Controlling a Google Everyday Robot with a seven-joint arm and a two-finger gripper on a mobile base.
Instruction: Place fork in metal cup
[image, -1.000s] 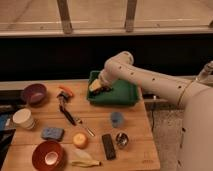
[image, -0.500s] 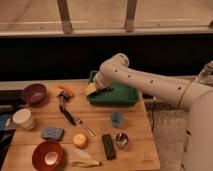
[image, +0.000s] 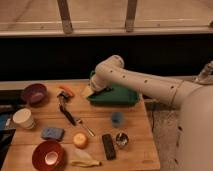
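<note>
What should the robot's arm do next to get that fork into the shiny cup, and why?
Probably it should bring the hand down and toward the front of the table, over the fork. The hand hangs by the left end of the green tray at the back, while the fork lies untouched farther forward, left of the metal cup.

Counted by green tray: two bowls, three cups, one fork, and one gripper at its left end.
</note>
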